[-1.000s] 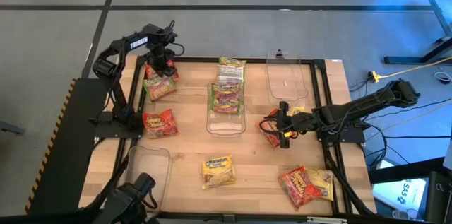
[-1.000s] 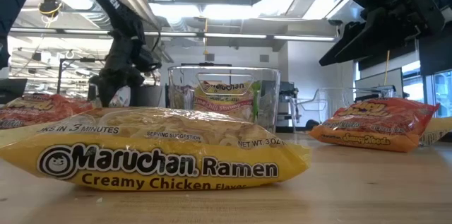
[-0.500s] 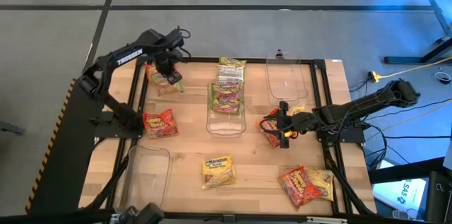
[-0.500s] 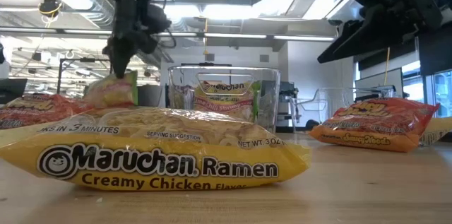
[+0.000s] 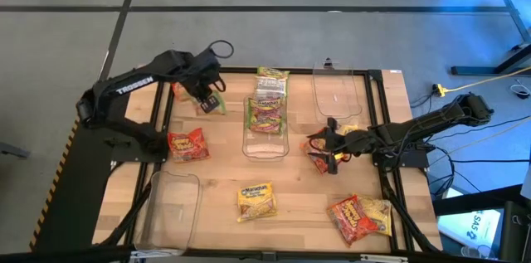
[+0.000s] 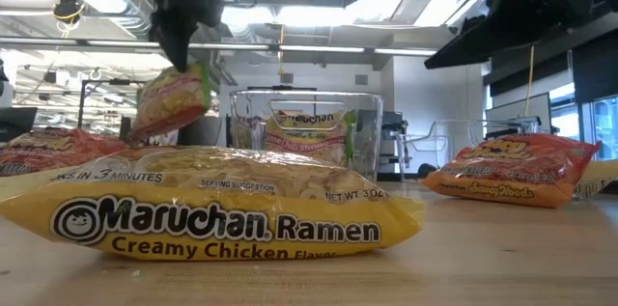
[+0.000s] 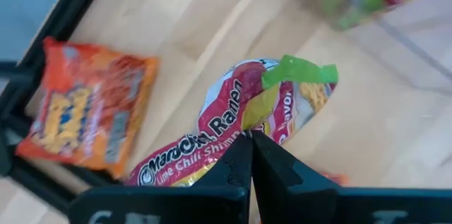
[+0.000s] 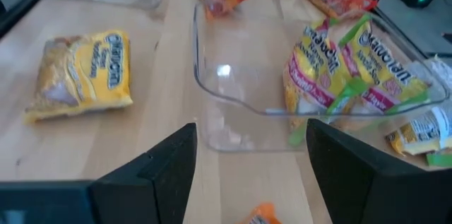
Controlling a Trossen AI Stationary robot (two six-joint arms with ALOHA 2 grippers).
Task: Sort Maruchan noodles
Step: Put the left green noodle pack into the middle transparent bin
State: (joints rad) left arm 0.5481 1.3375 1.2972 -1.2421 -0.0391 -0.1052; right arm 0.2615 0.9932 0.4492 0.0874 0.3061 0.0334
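On the counter, the middle clear bin already holds green packets. The left tool, pinching a green-edged Maruchan packet aloft far-left, is mid-carry; next it should reach over that bin and release. The right tool hovers spread over a red packet.

Left wrist view: far packets at the upper corner blurred, kinds unreadable; the held lime packet has its lower end hidden behind the closed fingers; low view: red packet cut by the frame edge; right gripper cropped, finger state undetermined.
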